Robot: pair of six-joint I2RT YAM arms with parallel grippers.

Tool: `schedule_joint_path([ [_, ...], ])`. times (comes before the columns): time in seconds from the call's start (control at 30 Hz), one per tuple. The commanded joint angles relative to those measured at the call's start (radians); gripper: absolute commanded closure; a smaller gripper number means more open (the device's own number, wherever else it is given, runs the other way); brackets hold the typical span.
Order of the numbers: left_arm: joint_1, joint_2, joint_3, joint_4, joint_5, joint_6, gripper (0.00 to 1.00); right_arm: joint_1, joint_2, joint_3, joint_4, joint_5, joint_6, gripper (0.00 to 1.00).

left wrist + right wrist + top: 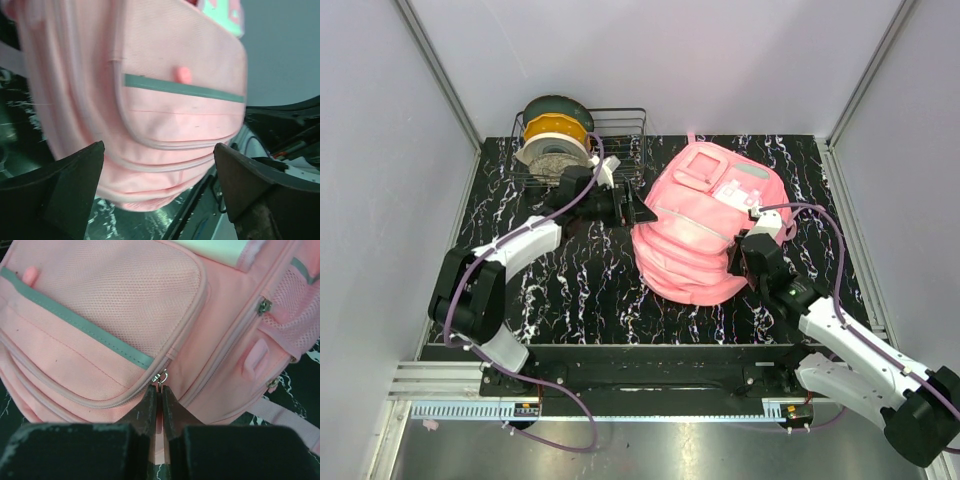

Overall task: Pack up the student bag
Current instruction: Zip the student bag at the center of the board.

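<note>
The student bag (705,225), a big soft pink backpack with a white-and-grey patch, lies on the table at centre right. My right gripper (741,264) is at its near right side. In the right wrist view the jaws (160,387) are shut on the small metal zipper pull (161,376) at the corner of the front pocket of the bag (115,305). My left gripper (642,210) is at the bag's left edge, open. In the left wrist view its fingers (159,150) stand wide apart with nothing between them, the bag (170,75) just beyond.
A wire basket (623,128) stands at the back left with plates and bowls in it. The black marbled table (570,290) is walled by grey panels on three sides, and a metal rail runs along its near edge.
</note>
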Motion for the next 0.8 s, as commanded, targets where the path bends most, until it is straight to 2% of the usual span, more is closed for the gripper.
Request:
schedule_joint_path([
  [0.0,-0.041,-0.003,-0.013,0.235,0.023,-0.153,0.05,0.0,-0.007,0.019,0.084,-0.114,-0.034,1.0],
  [0.2,-0.048,0.084,-0.003,0.286,0.027,-0.219,0.14,0.0,-0.028,0.01,0.09,-0.154,-0.044,1.0],
  [0.37,-0.051,0.063,-0.03,0.253,-0.039,-0.225,0.18,0.0,-0.047,0.0,0.089,-0.175,-0.046,1.0],
  [0.53,-0.07,-0.041,-0.05,0.145,-0.195,-0.184,0.13,0.0,-0.048,-0.007,0.089,-0.181,-0.038,1.0],
  [0.6,-0.076,-0.078,-0.053,0.108,-0.272,-0.178,0.05,0.0,-0.044,-0.006,0.093,-0.186,-0.038,1.0],
  [0.77,-0.076,-0.048,-0.032,0.077,-0.289,-0.162,0.03,0.002,-0.038,-0.003,0.107,-0.193,-0.041,1.0],
])
